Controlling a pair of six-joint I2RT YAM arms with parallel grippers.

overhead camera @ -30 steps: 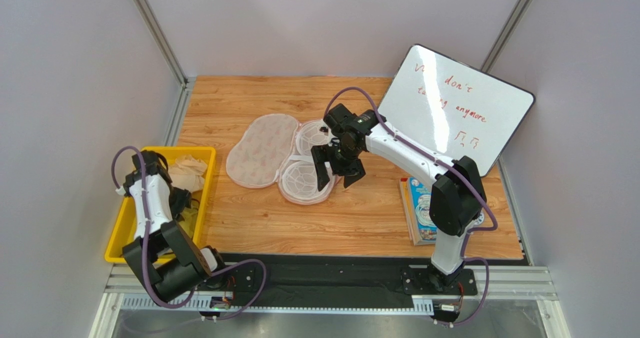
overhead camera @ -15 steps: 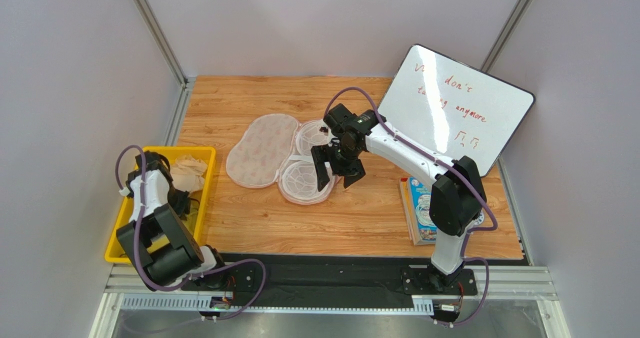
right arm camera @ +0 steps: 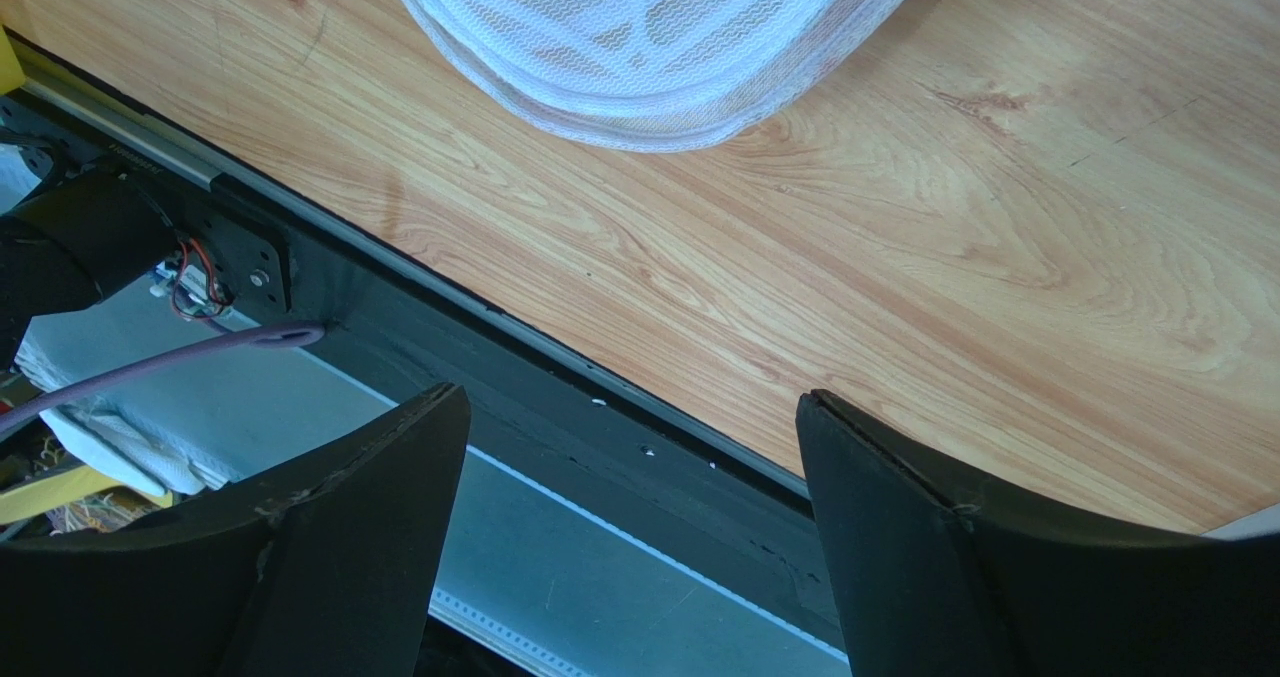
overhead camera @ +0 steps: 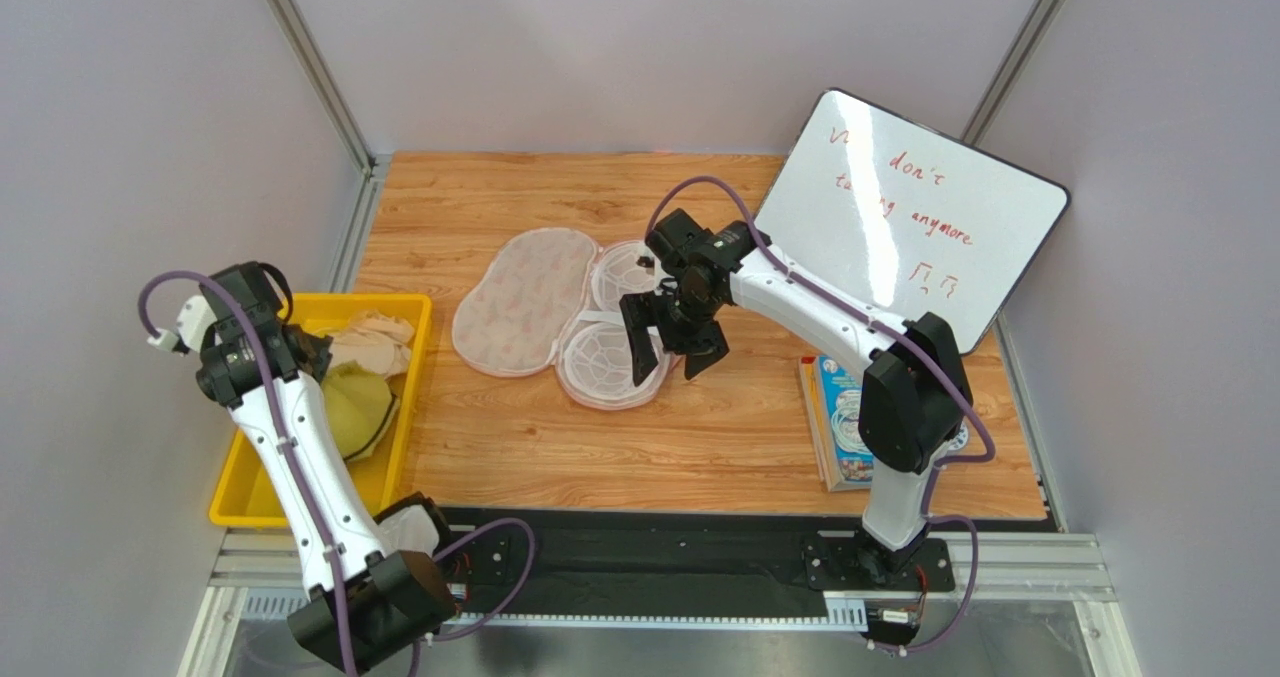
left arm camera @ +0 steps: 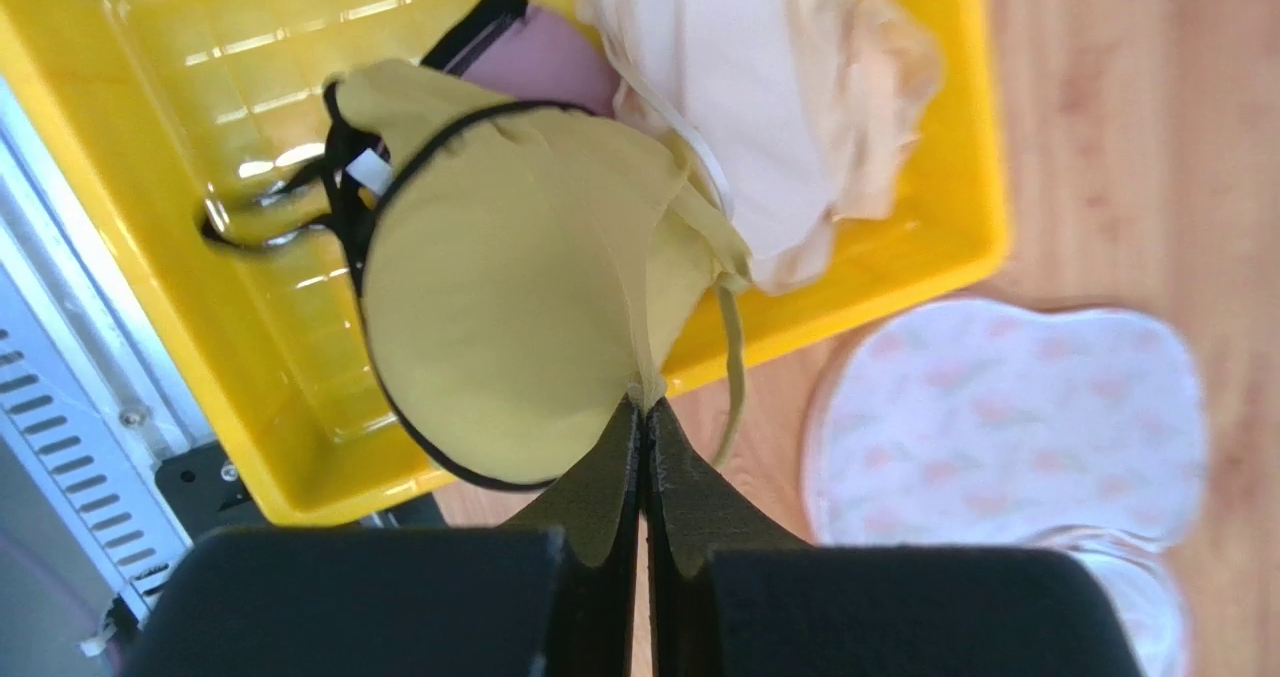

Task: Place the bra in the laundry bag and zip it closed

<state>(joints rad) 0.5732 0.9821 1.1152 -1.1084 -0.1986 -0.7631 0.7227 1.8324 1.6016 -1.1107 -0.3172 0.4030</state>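
- Step, as I read it: pick-up, with the transfer to the bag not started.
- Left gripper (left arm camera: 643, 407): fingers pressed together, pinching the bra (left arm camera: 549, 59) by the rim of one black-trimmed cup (left arm camera: 511, 302).
- That cup reads yellowish in the wrist view. The dusty-pink part shows just behind it, with a black strap running between them, but I take it as a separate garment. Not certain.
- The bra hangs over the yellow bin (left arm camera: 902, 257), at the left edge of the table. The loose black straps in the bin belong to the dusty-pink piece, and the pale beige garments (left arm camera: 751, 92) lie just beside it.
- Laundry bag (overhead camera: 519, 302) lies unzipped and spread flat mid-table, well apart from the bin. The printed shell is on the left and the white mesh domes (overhead camera: 609, 355) on the right.
- Right gripper (right arm camera: 628, 400): claw spread wide, nothing between the fingers, hovering at the near-right edge of the mesh half.
- Next move calls for getting the straps over the bin rim, carrying right and lowering the cups into the mesh domes.
- Risks: the grip is a thin edge pinch, so it may slip, and the straps could drag a beige piece along.
- Zipping comes after; the right arm looks placed to steady the bag.
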